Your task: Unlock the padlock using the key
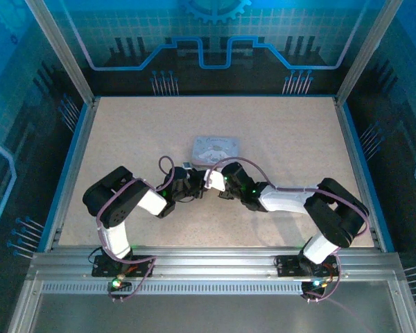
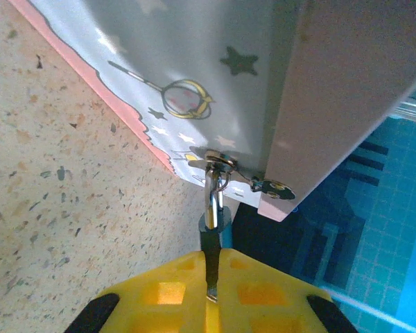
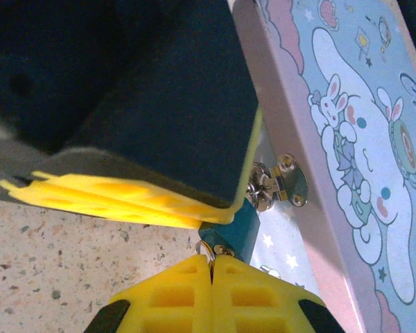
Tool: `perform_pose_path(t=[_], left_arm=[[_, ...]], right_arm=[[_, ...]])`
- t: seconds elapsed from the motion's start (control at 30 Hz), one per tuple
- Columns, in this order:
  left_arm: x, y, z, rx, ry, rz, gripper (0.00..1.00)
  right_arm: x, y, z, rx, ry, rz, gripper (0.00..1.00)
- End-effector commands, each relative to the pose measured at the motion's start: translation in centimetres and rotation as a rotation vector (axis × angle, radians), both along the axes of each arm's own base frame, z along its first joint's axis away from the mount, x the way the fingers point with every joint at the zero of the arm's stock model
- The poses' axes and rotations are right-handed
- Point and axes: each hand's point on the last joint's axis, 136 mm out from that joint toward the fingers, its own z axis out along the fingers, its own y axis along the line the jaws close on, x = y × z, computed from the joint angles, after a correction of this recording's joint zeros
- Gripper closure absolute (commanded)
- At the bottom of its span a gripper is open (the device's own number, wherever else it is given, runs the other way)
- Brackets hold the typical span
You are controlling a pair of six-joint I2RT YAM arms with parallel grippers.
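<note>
At the table's (image 1: 125, 139) middle, the left gripper (image 2: 211, 277) pinches the padlock (image 2: 215, 220); the right gripper (image 3: 211, 274), clamped on the key (image 3: 208, 250), holds it against the padlock's free end.

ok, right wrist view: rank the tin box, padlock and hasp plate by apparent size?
1. tin box, by far the largest.
2-3. padlock and hasp plate: these look about alike. The padlock is partly covered, so I won't rank them.
</note>
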Motion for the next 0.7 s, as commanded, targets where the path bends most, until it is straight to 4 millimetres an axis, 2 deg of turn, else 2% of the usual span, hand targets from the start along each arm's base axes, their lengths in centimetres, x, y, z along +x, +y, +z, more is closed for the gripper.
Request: perform_pose_path(t=[0.0,0.53,0.67], left_arm=[[-0.3,-0.4,0.4,-0.013,-0.012,-0.022,0.88],[-0.5,-0.2,-0.4,-0.007,0.003,-0.021,0.88],[-0.6,-0.2,-0.4,-0.004,0.001,-0.022,0.86]], right_arm=[[0.5,1.2,2.5,0.122,0.013,-0.067,1.00],[-0.6,2.1,1.0,0.398,0.194,-0.131,1.00],[-0.7,2.1,0.2,0.418,0.231,-0.147,1.00]])
